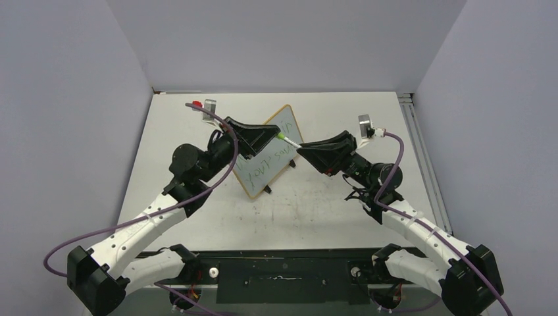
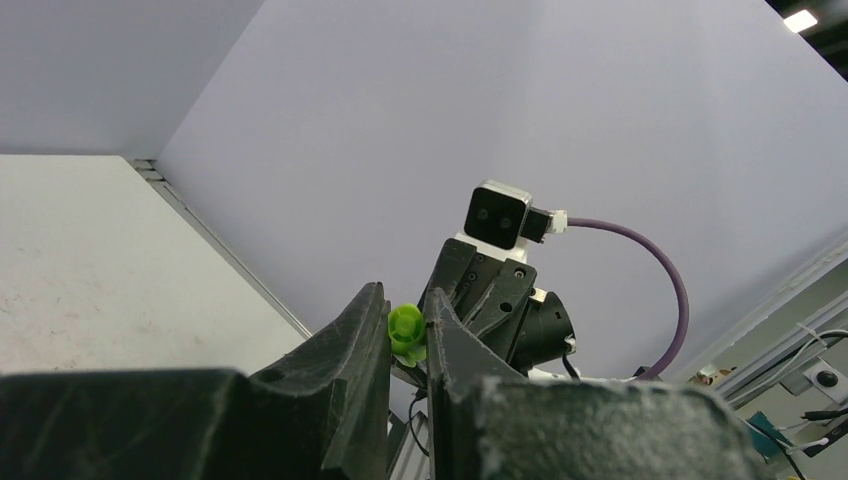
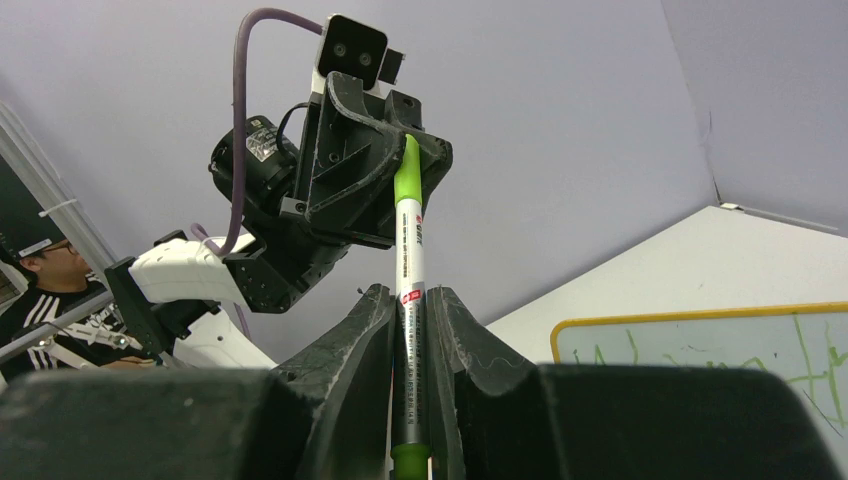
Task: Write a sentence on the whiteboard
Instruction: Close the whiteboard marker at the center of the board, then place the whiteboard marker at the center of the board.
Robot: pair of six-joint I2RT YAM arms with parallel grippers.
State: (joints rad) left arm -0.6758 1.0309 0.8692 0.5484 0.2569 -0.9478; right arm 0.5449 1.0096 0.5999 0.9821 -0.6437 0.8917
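L gripper [image 2: 405, 296] clamped on green end [image 2: 406, 333] of marker [image 3: 410, 250], R gripper [image 3: 409, 295] clamped on its barrel; whiteboard [image 1: 287, 121] w/ green sentence [image 1: 261, 168] stands tilted just below, btw both

Pale lilac walls [image 1: 283, 39], white table [image 1: 329, 210]

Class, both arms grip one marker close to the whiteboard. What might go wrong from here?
1. The left gripper pinches only the green end of the marker, while the right gripper clamps the barrel. A misaligned pull might bend or drop it.
2. The arms meet close to the standing whiteboard. A slip might topple it or smear the sentence.
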